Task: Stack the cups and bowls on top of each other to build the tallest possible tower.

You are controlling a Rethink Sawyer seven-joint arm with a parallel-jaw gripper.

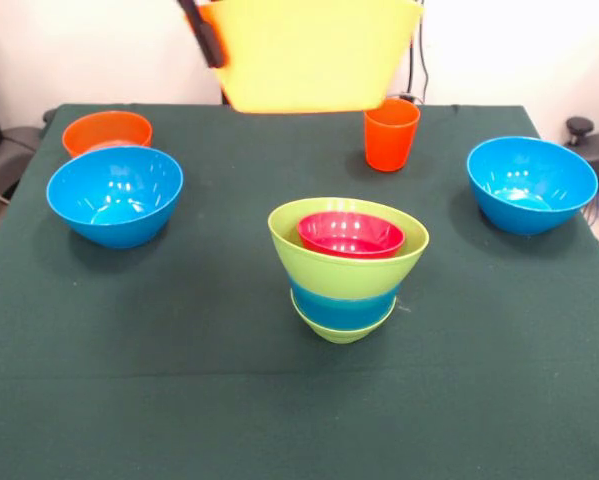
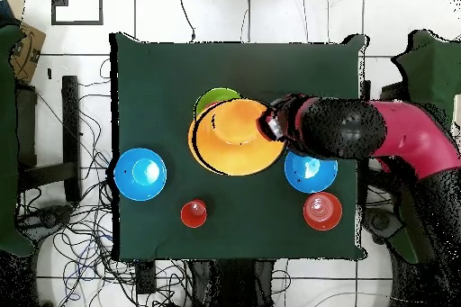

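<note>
My gripper (image 1: 209, 42) is shut on the rim of the largest yellow bowl (image 1: 314, 55) and holds it upright, high above the table. In the overhead view the gripper (image 2: 270, 127) grips the bowl's right rim, and the yellow bowl (image 2: 234, 138) covers most of the tower (image 2: 212, 99). The tower (image 1: 347, 270) stands mid-table: a small green bowl, a blue one, a large lime one, and a red-pink bowl (image 1: 351, 234) inside on top. An orange cup (image 1: 391, 134) stands upright behind it. The yellow-green cup is out of view.
Two loose blue bowls stand on the green cloth, one at the left (image 1: 114, 195) and one at the right (image 1: 531, 184). An orange bowl (image 1: 107, 131) sits at the far left. In the overhead view the arm (image 2: 360, 130) crosses above one blue bowl (image 2: 311, 174).
</note>
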